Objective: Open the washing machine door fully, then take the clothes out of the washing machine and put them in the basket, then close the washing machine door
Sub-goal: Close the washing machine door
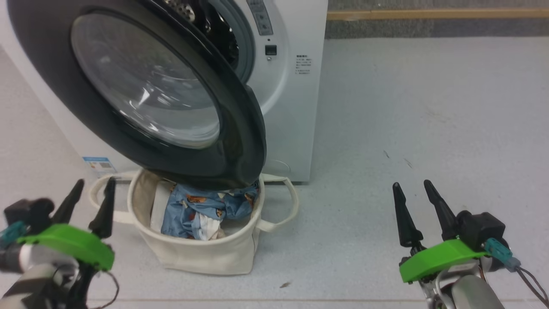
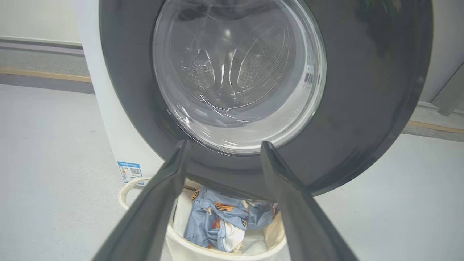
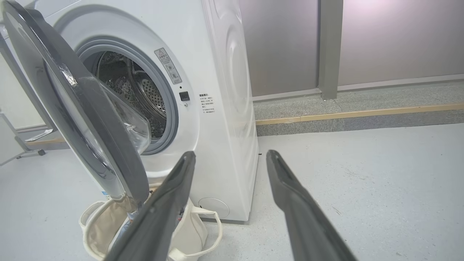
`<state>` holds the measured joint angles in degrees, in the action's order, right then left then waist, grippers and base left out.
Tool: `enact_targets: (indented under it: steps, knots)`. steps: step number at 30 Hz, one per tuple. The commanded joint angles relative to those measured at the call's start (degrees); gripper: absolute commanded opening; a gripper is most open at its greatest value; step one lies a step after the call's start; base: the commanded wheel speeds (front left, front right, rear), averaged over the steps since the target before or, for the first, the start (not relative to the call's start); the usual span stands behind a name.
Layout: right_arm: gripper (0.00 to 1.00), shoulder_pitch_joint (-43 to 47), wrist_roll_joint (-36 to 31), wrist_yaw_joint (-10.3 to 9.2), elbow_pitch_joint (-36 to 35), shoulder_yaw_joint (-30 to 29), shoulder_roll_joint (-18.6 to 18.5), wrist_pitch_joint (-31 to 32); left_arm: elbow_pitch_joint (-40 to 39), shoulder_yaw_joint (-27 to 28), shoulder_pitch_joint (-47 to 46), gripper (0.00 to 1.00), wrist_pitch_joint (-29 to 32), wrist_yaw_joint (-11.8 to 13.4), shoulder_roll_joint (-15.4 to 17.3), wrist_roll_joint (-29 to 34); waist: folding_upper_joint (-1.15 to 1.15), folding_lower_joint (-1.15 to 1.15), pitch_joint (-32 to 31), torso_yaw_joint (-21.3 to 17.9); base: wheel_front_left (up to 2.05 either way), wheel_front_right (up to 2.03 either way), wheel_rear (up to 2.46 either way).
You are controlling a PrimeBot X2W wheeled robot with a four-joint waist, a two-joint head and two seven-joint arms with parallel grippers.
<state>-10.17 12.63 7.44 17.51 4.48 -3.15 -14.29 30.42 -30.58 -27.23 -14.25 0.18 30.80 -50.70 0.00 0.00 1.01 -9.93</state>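
Observation:
The washing machine door (image 1: 240, 128), black-rimmed with domed glass, stands part-way open and hangs over the basket (image 1: 201, 257). That cream basket sits on the floor against the white washing machine (image 1: 296, 107) and holds the light-blue printed clothes (image 1: 201, 210). My left gripper (image 1: 94, 183) is open and empty, just left of the basket. In the left wrist view the left gripper (image 2: 224, 143) points at the door (image 2: 362, 108), above the clothes (image 2: 224, 214). My right gripper (image 1: 411, 184) is open and empty over bare floor to the right. The steel drum (image 3: 134, 90) shows behind the door (image 3: 108, 152).
Pale grey floor (image 1: 429, 107) spreads to the right of the machine. A raised grey kerb with a wooden strip (image 3: 362, 114) runs along the wall behind. A blue label (image 1: 96, 164) sits low on the machine's front. The basket's handle (image 3: 214, 235) loops out toward the right gripper (image 3: 231, 153).

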Motion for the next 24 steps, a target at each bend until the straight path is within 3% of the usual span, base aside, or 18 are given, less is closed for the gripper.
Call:
enact_targets:
  steps: [1,7,17,24]
  knots:
    - [1.0,-0.8,-0.4,0.05,-1.9,1.1,0.3,-0.7,-2.4,3.7,-1.2,1.0,-0.7,0.7,3.4,0.7,0.0,0.0,-0.4,0.4,0.0,0.0,0.0]
    - [1.0,-0.2,-0.3,0.05,-2.1,1.3,0.3,-0.7,-9.7,11.9,7.2,1.0,-0.7,4.0,5.7,4.0,0.0,0.0,-1.4,0.6,0.0,0.0,0.0]
    - [1.0,-0.3,-0.2,0.05,-1.8,1.7,0.3,-0.7,-15.2,19.2,15.2,1.0,-0.7,4.9,5.0,6.6,0.0,0.0,-2.2,1.0,0.0,0.0,0.0]
    - [1.0,-0.3,-0.2,0.05,-1.6,1.6,0.3,-0.7,-15.6,20.7,18.5,1.0,-0.7,3.6,2.8,7.6,0.0,0.0,-2.3,1.1,0.0,0.0,0.0]
